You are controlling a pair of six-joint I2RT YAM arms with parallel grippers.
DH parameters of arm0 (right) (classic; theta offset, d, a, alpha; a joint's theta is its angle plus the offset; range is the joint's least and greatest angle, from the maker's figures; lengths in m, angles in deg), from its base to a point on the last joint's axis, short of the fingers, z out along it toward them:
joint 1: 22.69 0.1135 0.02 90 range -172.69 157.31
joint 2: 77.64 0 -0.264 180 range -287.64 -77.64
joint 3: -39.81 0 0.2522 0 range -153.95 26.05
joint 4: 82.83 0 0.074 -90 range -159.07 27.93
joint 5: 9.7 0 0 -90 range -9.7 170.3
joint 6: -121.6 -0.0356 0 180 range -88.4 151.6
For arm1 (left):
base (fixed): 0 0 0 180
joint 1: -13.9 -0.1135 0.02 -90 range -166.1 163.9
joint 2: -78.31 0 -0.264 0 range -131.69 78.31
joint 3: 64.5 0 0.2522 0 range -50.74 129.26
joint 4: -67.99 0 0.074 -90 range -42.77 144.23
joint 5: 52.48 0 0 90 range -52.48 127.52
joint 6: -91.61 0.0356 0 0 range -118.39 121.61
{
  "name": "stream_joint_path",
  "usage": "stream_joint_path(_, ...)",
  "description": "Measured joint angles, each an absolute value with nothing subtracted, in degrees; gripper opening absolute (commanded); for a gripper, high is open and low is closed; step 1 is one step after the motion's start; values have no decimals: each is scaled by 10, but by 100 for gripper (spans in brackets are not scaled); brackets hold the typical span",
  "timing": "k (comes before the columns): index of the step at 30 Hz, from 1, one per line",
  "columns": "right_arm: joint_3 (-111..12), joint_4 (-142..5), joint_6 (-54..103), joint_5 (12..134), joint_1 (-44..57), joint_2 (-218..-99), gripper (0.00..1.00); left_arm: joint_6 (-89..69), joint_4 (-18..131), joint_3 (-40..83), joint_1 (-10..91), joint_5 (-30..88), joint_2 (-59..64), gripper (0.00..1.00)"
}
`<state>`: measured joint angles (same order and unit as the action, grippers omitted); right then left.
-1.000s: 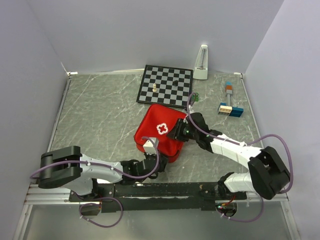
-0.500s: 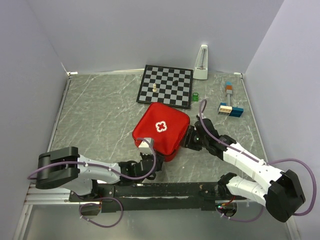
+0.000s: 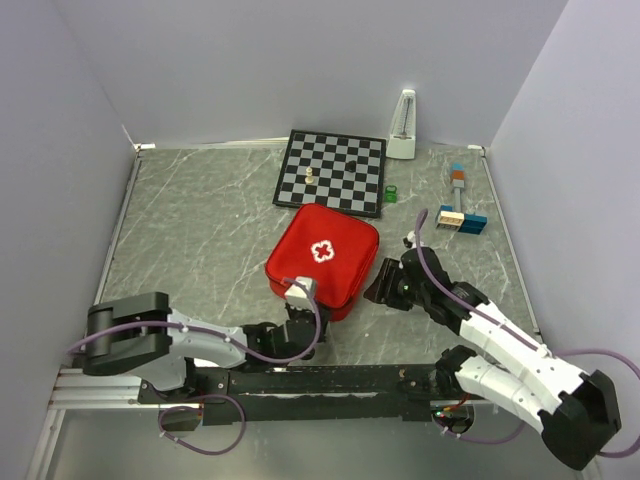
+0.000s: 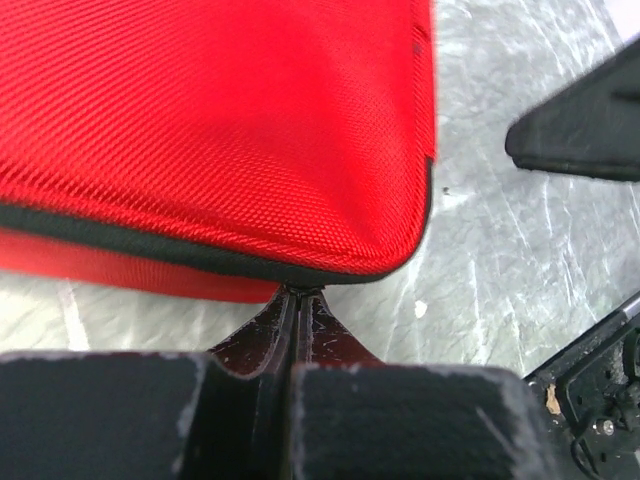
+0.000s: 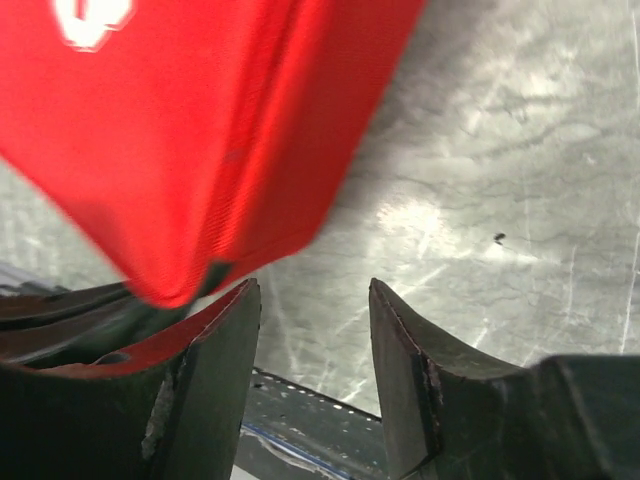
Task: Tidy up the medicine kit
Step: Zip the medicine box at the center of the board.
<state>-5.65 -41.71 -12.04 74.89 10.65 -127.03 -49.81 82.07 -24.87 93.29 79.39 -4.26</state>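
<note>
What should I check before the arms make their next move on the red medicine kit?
1. The medicine kit lies flat on the table, cross up: ok.
2. The left gripper is shut at the kit's near edge: ok.
3. Something is actually pinched between its fingers: cannot tell.
4. The right gripper has its jaws apart and empty, beside the kit's right edge: ok.
5. There is a gap between the kit and the chessboard: cannot tell.

Grey marbled table (image 3: 200,230). Resting on it: red medicine kit (image 3: 322,262) centre, chessboard (image 3: 333,172) and metronome (image 3: 403,125) behind, coloured blocks (image 3: 462,220) right.
</note>
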Motion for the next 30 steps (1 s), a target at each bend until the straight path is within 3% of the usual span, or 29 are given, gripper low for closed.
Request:
stream_joint_path(13, -60, -420, -99, 739, 108, -1251, 50, -361, 878, -82, 934, 691, -214, 1)
stream_joint_path(17, -69, -418, -85, 748, 109, -1276, 41, -348, 879, -75, 934, 688, -222, 1)
stream_joint_path(25, -61, -430, -66, 760, 112, -1215, 41, -349, 885, -75, 933, 688, -224, 1)
stream_joint_path(30, -102, -471, -52, 741, 129, -1251, 40, -351, 885, -75, 933, 688, -224, 1)
